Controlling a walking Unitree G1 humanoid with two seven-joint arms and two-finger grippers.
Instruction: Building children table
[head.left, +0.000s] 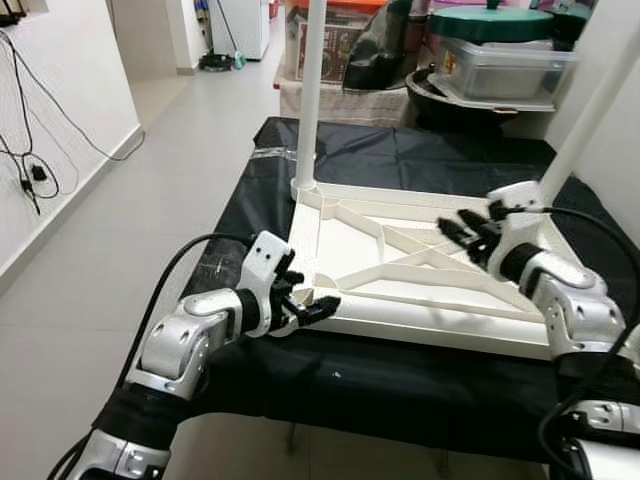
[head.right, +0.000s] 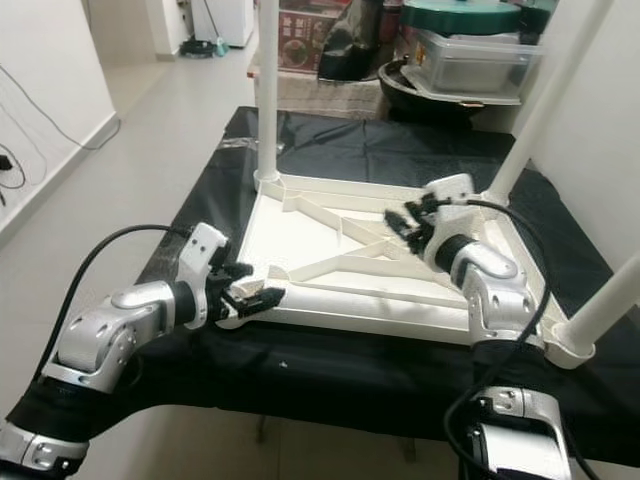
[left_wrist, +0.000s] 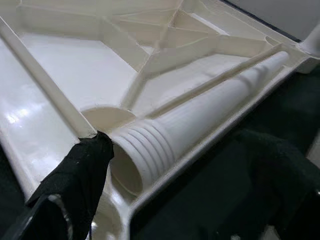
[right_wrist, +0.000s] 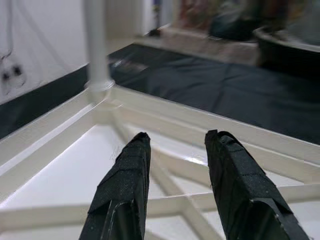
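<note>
- Centrally, the white tabletop lies upside down on the black-covered surface, its ribbed underside facing up.
- Three legs stand upright in corner sockets: the far-left leg, the far-right leg, and the near-right leg — so most of the assembly looks done.
- The fourth leg lies loose inside the frame along the near rail, its ribbed open end at the near-left corner, which judging by the bare socket there has no leg yet.
- The left gripper sits at that near-left corner; one finger touches the ribbed end, but whether the jaws are closed on the leg cannot be told.
- The right gripper hovers over the frame's ribs near the far-right leg, jaws parted and holding nothing.
- What remains, as a judgement: lift the loose leg, seat it in the empty corner, then turn the table upright.
- Beyond the surface stand storage boxes; wall cables hang at left.
</note>
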